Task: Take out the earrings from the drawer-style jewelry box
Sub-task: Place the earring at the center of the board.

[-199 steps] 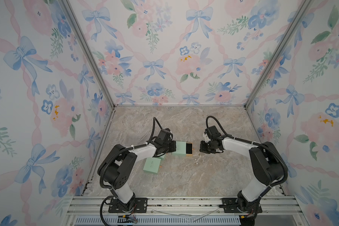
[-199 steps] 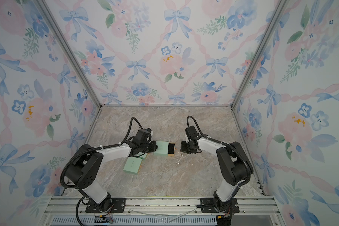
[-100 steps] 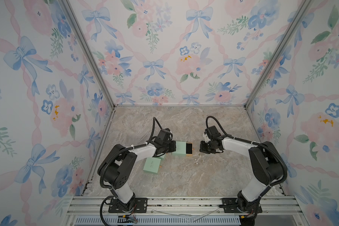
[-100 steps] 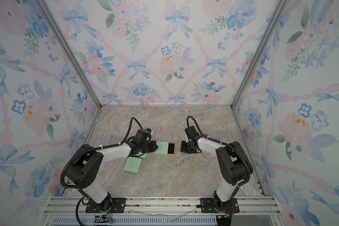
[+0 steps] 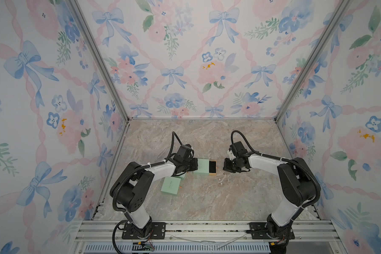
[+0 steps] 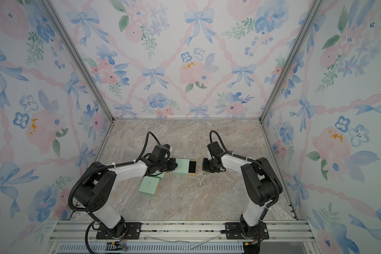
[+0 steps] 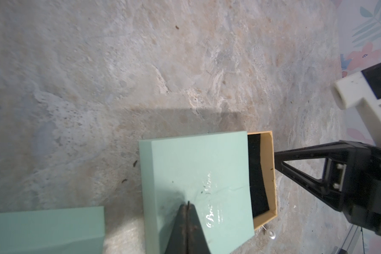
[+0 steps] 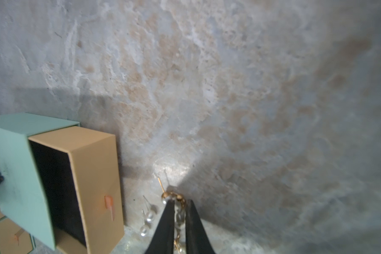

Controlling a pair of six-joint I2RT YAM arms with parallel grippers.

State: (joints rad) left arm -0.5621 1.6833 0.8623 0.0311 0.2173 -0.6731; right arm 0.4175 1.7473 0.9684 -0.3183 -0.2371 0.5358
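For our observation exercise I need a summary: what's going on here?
The left gripper, shut, rests its tip on top of the mint jewelry box. Its tan drawer stands pulled out. The right gripper pinches a gold-and-pearl earring just outside the drawer, low over the table, where other pearl earrings lie.

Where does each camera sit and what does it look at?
Both top views: high up, looking down on table, left arm, right arm, jewelry box.
Left wrist: on its arm, looking along shut left fingers on the box.
Right wrist: on its arm, looking past right fingers at an earring between them.
Shared: both wrists see the open drawer.
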